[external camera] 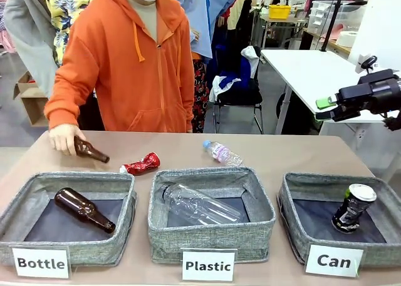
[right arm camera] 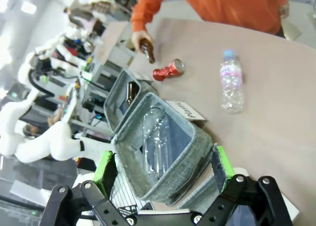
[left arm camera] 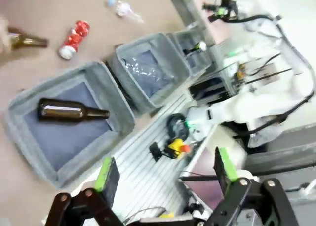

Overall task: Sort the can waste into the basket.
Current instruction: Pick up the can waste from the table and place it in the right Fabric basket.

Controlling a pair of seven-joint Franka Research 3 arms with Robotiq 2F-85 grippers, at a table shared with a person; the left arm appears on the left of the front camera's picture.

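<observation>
Can waste is split: dark can (external camera: 354,208) sits inside the Can basket (external camera: 289,204), crushed red can (external camera: 141,164) lies out on the table (external camera: 294,161).

Largest down:
- We see the person (external camera: 135,67) in an orange hoodie at the far side. Their hand (external camera: 62,137) grips a brown glass bottle (external camera: 92,151) just above the table, near the red can.
- Three grey bins sit along the near edge.
  - Bottle bin (external camera: 94,250) at left, a brown bottle (external camera: 84,209) lying inside.
  - Plastic bin (external camera: 250,233) in the middle, a clear plastic bottle (external camera: 197,204) lying inside.
  - Can basket at right, behind its "Can" card (external camera: 334,260).
- Right gripper (external camera: 324,109) hangs high at the right side, well apart from the Can basket. Its wrist view has the fingers spread wide with nothing between them.
- Left gripper (left arm camera: 164,164) is likewise agape and empty, up off the table on our side of the Bottle bin.
- Small water bottle (external camera: 222,153) lies on the table behind the Plastic bin.
- Dark can leans tilted, silver top up.
- Red can lies on its side behind the gap between the Bottle and Plastic bins, touching neither.
</observation>
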